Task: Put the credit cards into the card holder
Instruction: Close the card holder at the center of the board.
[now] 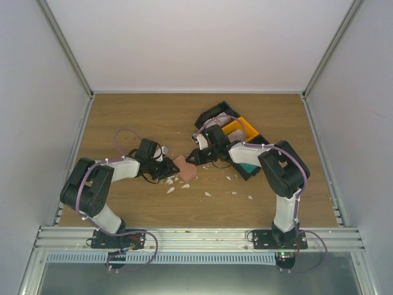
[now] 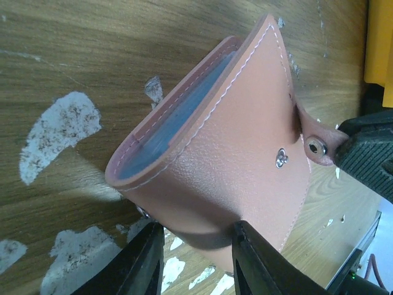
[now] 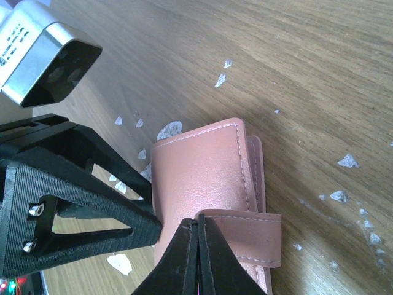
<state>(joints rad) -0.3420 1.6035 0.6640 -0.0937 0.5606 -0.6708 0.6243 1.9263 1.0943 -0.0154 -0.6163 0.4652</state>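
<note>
The salmon-pink card holder point(image 1: 185, 168) is at the table's middle, folded nearly shut and bowed, with its light blue inside point(image 2: 178, 117) showing in the gap. My left gripper point(image 2: 196, 232) is closing on the card holder's lower edge, one black finger on each side. My right gripper point(image 3: 198, 222) is shut on the holder's strap tab point(image 3: 252, 236), next to its snap button point(image 2: 316, 147). In the top view the left gripper point(image 1: 167, 169) and right gripper point(image 1: 196, 161) meet at the holder from either side. No credit cards show plainly in any view.
A black bin point(image 1: 215, 114) and an orange bin point(image 1: 244, 129) stand behind the right arm, with a teal patch point(image 1: 248, 167) under its forearm. White scraps point(image 1: 171, 189) lie scattered on the wood in front of the holder.
</note>
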